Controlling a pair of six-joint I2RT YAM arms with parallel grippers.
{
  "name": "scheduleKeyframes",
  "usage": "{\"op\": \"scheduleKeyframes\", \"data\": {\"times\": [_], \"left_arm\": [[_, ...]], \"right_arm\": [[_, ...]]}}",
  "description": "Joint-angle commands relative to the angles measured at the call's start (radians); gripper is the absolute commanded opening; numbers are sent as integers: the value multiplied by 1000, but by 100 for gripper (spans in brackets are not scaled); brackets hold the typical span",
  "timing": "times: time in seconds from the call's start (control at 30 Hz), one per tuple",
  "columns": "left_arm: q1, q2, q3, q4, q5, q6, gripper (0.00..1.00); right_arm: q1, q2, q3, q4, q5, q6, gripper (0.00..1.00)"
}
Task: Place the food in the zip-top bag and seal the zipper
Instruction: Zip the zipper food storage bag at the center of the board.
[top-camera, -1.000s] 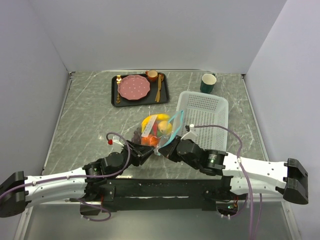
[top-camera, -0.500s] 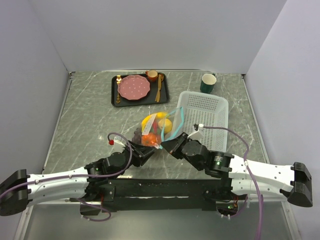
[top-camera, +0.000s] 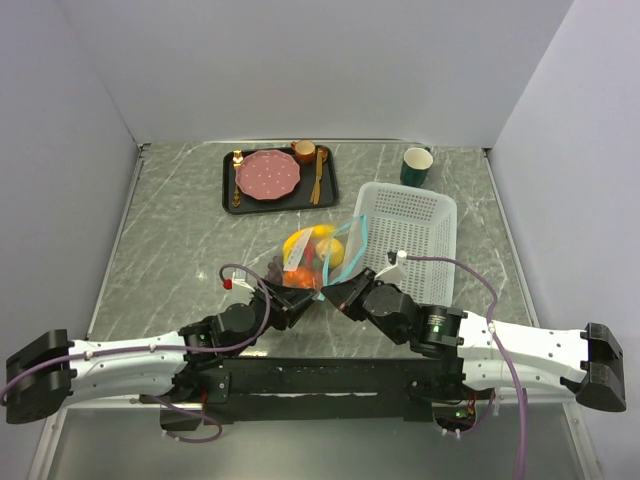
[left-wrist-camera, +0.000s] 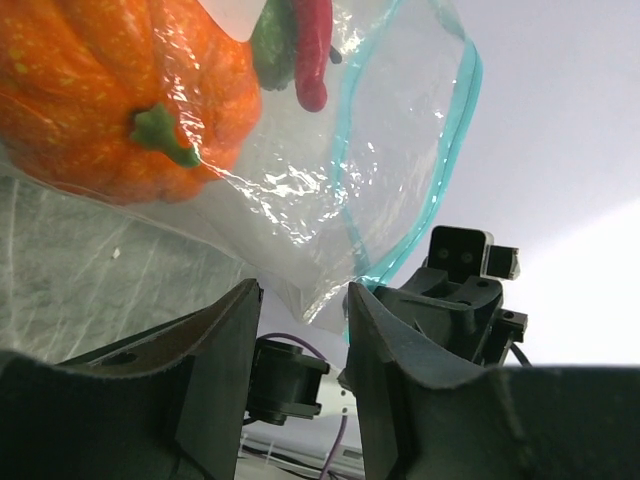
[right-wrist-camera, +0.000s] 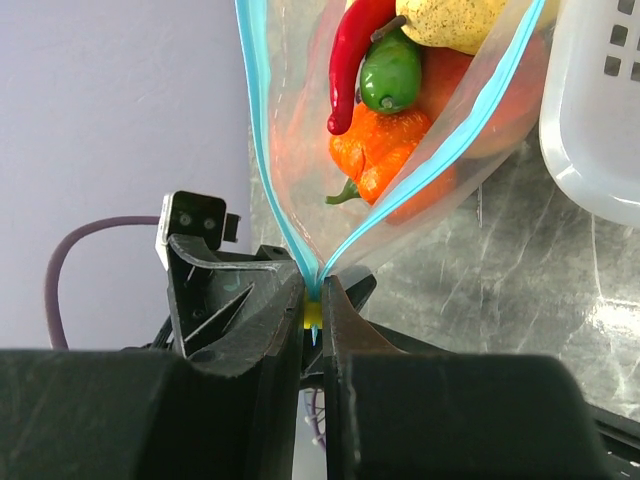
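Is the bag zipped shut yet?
Open. The zipper spreads into a V of two teal strips above the right gripper, which pinches only one corner of the bag.

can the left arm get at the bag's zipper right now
Probably yes. The left gripper is open, with the zip-top bag hanging just ahead of its gap, and nothing sits between it and the zipper. The right gripper pinches the zipper's end beyond.

The right gripper (right-wrist-camera: 313, 300) pinches the zipper (right-wrist-camera: 262, 150) where its two teal strips meet — from there the zip-top bag (right-wrist-camera: 300, 130) gapes toward 12 o'clock, red chili (right-wrist-camera: 352, 60) inside; white basket (right-wrist-camera: 590, 110) at 2 o'clock.
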Motion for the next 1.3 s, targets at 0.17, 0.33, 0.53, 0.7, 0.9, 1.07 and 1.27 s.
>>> {"op": "scheduleKeyframes", "data": {"times": [0.17,0.33,0.53,0.7,0.9,1.07,1.27], "left_arm": [[-9,41,26,118,-13,1,47],[-9,70,21,167,-4,-14,46],[-9,84,31,173,-4,-19,35],[-8,61,32,143,-26,-24,29],[-5,9,52,51,-75,-10,20],[-3,-7,52,18,-81,-17,5],[3,-13,60,-37,-64,-19,1]], "right_arm": [[11,-21,-2,34,43,4,3],[11,-22,1,20,32,-3,3],[9,-19,-6,15,14,-9,2],[11,-10,-10,23,-3,-11,0],[14,7,-3,25,-24,-23,0],[17,18,10,15,-24,-35,0],[16,16,8,-4,-7,-25,0]]}}
